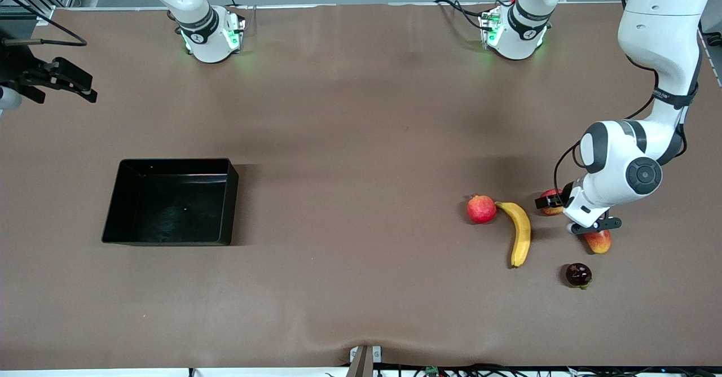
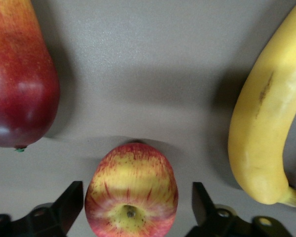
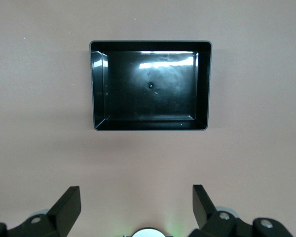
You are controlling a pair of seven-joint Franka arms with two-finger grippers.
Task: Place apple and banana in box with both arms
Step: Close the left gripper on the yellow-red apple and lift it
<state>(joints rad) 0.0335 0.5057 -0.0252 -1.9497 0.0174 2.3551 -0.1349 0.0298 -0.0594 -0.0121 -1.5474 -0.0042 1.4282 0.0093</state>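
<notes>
The apple (image 2: 131, 192), red with yellow streaks, rests on the table between the fingers of my left gripper (image 2: 136, 198). The gripper is open, with a gap on each side of the fruit. In the front view the apple (image 1: 550, 210) is mostly hidden under the left gripper (image 1: 555, 203). The banana (image 1: 520, 231) lies on the table beside the apple, toward the right arm's end, and its thick part shows in the left wrist view (image 2: 266, 123). The black box (image 1: 232, 202) sits open-topped with nothing in it. My right gripper (image 3: 136, 197) hangs open high over the table, the box (image 3: 205, 84) in its view.
A red-yellow mango (image 1: 599, 241) lies close to the apple, nearer to the front camera. A red pomegranate (image 1: 481, 208) touches the banana's stem end. A dark purple fruit (image 1: 579, 275) sits nearest the front camera. The right gripper (image 1: 79, 86) waits at the table's right-arm end.
</notes>
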